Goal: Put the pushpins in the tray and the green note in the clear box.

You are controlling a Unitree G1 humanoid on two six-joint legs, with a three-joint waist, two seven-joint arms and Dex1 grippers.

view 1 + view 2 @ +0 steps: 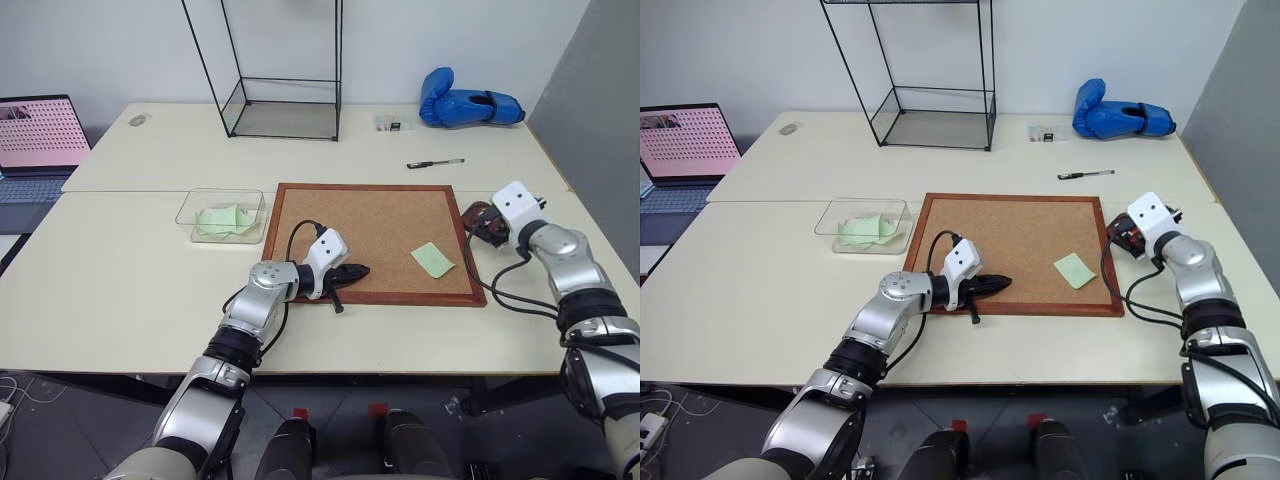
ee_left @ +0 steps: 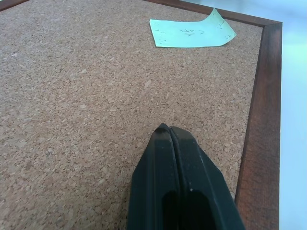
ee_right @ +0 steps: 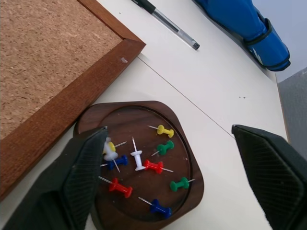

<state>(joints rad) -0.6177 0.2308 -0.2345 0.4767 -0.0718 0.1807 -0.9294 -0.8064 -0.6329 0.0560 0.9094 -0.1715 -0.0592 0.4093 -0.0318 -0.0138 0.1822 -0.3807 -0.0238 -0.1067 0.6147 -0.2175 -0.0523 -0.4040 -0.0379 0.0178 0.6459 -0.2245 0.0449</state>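
The dark brown tray [image 3: 139, 122] sits just off the corkboard's [image 1: 375, 235] right edge and holds several pins. Among them are two blue pushpins [image 3: 118, 161] [image 3: 158, 208], beside red, green, yellow and white ones. My right gripper [image 3: 169, 130] hovers over the tray, open, with nothing between its fingers. The pale green note [image 1: 432, 260] lies flat on the board's near right part, one corner curled. My left gripper [image 1: 358, 270] is shut and empty over the board's front edge, pointing toward the note [image 2: 192, 32]. At the board's left stands the clear box [image 1: 190, 212].
Crumpled pale green papers [image 1: 224, 221] lie in the clear box. A tall wire-framed glass case [image 1: 285, 110] stands at the back. A blue boxing glove [image 1: 468, 105] and a pen [image 1: 435, 163] lie at the back right, and a laptop [image 1: 40, 135] is at the far left.
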